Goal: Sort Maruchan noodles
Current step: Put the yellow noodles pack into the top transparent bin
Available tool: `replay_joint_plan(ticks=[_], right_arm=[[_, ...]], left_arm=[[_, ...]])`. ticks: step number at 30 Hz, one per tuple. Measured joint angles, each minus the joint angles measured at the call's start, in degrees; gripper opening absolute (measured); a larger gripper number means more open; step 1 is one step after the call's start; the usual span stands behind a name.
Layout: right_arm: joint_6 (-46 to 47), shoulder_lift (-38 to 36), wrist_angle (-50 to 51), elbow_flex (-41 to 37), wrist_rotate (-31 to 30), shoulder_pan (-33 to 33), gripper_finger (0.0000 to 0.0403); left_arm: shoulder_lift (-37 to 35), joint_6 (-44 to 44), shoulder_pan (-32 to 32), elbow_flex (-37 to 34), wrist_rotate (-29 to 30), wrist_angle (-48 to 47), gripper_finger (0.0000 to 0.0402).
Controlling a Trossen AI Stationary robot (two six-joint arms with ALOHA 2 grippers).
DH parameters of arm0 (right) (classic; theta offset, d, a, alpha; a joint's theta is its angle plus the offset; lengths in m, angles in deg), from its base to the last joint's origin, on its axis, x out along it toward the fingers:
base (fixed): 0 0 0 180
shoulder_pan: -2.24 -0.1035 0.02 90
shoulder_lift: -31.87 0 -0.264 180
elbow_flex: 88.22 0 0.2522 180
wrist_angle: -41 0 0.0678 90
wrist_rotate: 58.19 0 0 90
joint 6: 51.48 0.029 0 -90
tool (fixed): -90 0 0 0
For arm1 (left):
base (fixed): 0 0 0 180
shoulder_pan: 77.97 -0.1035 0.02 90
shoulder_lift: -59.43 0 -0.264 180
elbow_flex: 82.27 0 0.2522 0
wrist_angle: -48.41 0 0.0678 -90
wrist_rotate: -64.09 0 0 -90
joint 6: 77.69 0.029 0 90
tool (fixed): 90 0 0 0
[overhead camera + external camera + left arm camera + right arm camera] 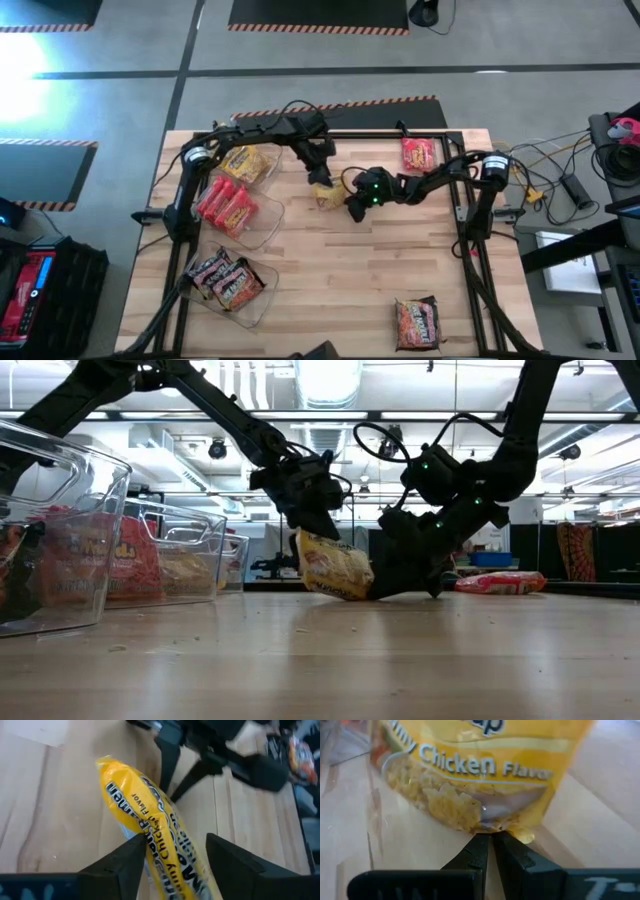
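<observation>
While tilted, yellow packet, both pincers clamped

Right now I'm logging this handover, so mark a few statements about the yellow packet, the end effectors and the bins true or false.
1. The yellow chicken-flavor ramen packet is between the left end effector's fingers. True.
2. The right end effector is wide open, far from that packet. False: its fingers are together at the packet's lower edge.
3. A red packet lies loose on the table's far right part. True.
4. All the clear bins are empty. False: they hold packets.
5. A packet lies near the table's near right corner. True.
</observation>
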Motion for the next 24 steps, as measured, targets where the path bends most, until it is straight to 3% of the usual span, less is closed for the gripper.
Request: replay_joint_plan(ticks=[11,17,24], right_arm=[[-4.99,0.05,0.28,0.82,-2.31,0.01,0.0028],[-6.62,1.35,-1.31,1.19,-5.66,-0.30,0.0028],[-7.91,3.13,-2.65,1.38,-6.87,-0.46,0.0028]], left_arm=[[0.19,-11.10,0.52,0.09,3.05,0.47,0.0206],[0.19,-13.24,0.80,-0.06,12.91,-1.95,0.0205],[0.41,-14.31,0.82,-0.07,8.07,-1.86,0.0205]])
